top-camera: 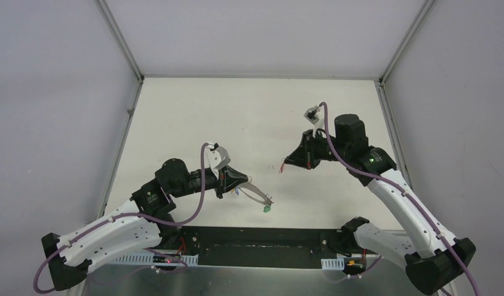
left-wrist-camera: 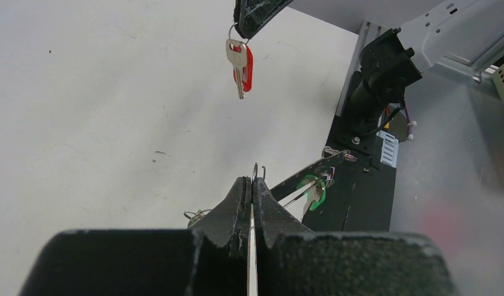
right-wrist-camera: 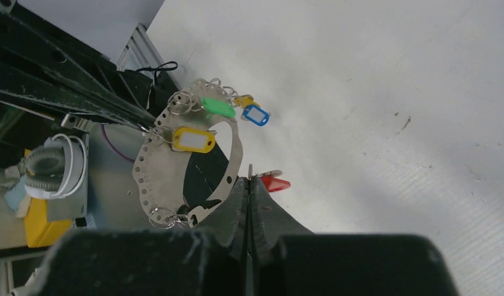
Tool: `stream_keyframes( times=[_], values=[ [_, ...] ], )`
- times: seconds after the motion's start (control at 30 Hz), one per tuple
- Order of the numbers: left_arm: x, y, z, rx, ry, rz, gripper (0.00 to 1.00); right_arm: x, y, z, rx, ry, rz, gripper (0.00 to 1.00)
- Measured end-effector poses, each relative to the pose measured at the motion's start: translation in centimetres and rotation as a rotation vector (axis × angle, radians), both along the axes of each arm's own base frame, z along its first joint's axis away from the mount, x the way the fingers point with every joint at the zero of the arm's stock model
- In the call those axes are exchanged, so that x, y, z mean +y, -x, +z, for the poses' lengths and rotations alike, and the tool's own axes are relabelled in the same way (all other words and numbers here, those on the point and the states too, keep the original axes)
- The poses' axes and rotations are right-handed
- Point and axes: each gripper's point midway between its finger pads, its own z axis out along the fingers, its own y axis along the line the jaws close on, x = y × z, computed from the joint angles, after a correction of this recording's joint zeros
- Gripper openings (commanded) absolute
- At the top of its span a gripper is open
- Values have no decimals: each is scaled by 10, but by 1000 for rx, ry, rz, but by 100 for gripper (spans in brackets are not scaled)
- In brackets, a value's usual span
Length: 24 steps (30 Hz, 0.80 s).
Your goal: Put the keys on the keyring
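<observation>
Right fingers point(right-wrist-camera: 235, 206) clamped on red key point(left-wrist-camera: 240, 61), left fingers point(left-wrist-camera: 237, 206) clamped on keyring point(right-wrist-camera: 150, 169) (yellow tag point(right-wrist-camera: 192, 140) on it)

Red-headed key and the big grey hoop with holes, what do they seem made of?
Red-headed silver key: shiny metal blade; glossy red head looks plastic. Wide flat grey perforated hoop: probably thin sheet metal, dull finish, holes punched along the band.
</observation>
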Motion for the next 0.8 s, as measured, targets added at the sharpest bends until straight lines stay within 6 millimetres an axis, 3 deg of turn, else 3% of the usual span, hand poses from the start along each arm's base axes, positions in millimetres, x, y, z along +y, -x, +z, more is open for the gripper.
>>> stream_keyframes(
  times=[0.37, 0.67, 0.8],
  values=[
    [-11, -1, -1, 31, 28, -21, 0, 53, 47, -4, -43, 60, 260, 0],
    [-14, -4, 1, 30, 43, -18, 0, 74, 82, -3, -71, 72, 387, 0],
    [-15, -5, 3, 26, 49, -18, 0, 77, 88, -1, -91, 76, 405, 0]
  ],
)
